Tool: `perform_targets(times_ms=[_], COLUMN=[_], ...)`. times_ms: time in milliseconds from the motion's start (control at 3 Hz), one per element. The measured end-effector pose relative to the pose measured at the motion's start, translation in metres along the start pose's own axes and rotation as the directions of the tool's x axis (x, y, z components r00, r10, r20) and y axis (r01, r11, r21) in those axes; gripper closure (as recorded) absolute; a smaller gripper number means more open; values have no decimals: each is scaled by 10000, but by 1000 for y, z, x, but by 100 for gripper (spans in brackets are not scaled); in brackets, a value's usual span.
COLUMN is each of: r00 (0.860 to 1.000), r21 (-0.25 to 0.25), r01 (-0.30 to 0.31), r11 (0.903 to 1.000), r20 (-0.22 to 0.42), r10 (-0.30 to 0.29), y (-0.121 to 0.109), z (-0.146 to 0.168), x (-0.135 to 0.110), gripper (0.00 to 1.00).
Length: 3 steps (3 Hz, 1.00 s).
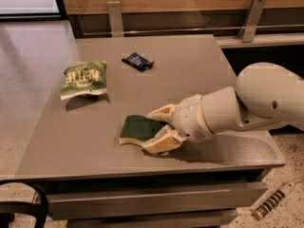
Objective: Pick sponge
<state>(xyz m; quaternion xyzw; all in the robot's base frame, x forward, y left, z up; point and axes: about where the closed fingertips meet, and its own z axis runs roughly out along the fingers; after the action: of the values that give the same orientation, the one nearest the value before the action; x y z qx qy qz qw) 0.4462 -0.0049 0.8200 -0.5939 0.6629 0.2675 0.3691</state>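
Note:
The sponge [137, 128], dark green on top with a pale yellow foam edge, lies flat on the grey table [85, 151] near its front middle. My gripper [149, 131] reaches in from the right, low over the table. It is closed on the sponge, with one cream finger [163, 112] at the sponge's far right corner and the other finger [159, 145] at its near right corner. The sponge's right end sits between the two fingers and is partly hidden by them.
A green-and-white snack bag [84, 79] lies at the table's left. A small dark blue packet [137, 61] lies towards the back. The table's front edge runs just below the gripper. A wooden wall with metal brackets [114, 17] stands behind.

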Motion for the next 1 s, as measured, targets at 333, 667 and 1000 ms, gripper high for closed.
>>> perform_targets(times_ms=[333,667,1000], r00=[10000,10000,9994], r21=[-12,17,220], r01=[28,58,270], r11=[10000,10000,9994], r20=[-7,-33,-242], r10=[-28,-58,-264], y=[1,0,-2], z=[1,-1,-13], x=[-1,-3,-13], gripper=[100,100,100])
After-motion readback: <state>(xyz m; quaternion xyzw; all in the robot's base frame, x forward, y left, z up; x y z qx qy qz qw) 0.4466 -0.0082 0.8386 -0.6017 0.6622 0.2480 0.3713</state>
